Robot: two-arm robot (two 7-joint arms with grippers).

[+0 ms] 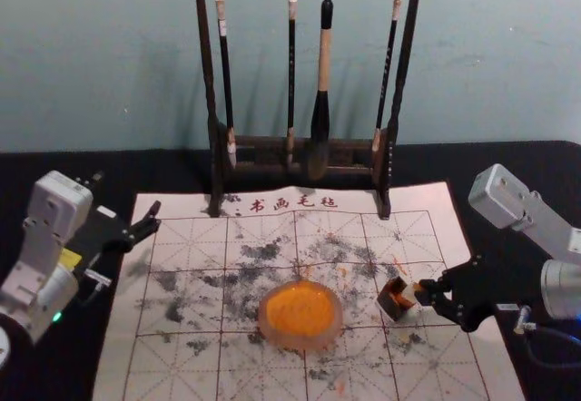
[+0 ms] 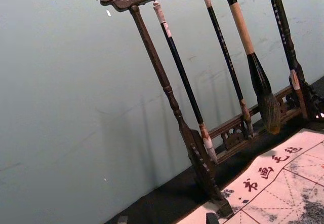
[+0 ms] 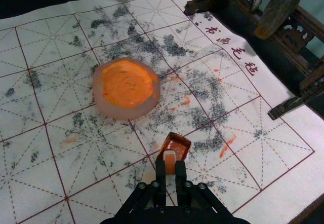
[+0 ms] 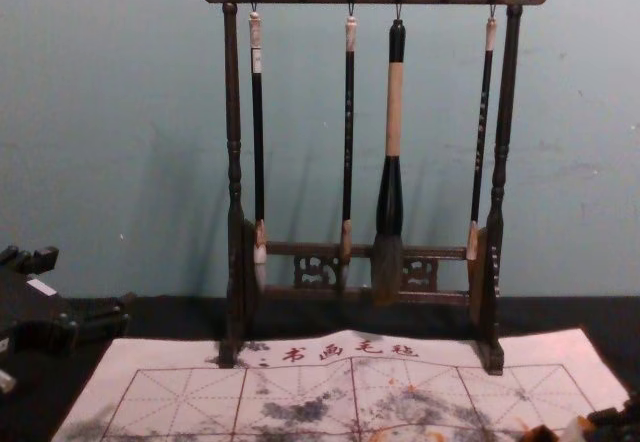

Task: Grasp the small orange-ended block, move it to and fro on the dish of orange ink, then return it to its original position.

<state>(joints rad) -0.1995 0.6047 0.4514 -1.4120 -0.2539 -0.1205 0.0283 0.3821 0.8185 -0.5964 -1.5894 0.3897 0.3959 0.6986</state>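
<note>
my right gripper (image 1: 427,295) at lower right, pinching the block (image 3: 170,166), its sides kinda hidden, left gripper (image 1: 127,250) parked lower left, spread

The dark brown, carved brush rack (image 4: 233,142) looks like varnished wood with a low sheen, while the thick hanging brush (image 4: 390,182) pairs a smooth, pale wood-like band with glossy black and rough bristles. The white, red-gridded mat (image 1: 163,365) appears matt and cloth-like over the dull black worktop (image 1: 536,161). The round, translucent dish (image 3: 114,111) has a smooth rim around glossy, streaked orange ink (image 3: 126,84), and the small reddish-brown box (image 3: 178,143) shines inside.
</note>
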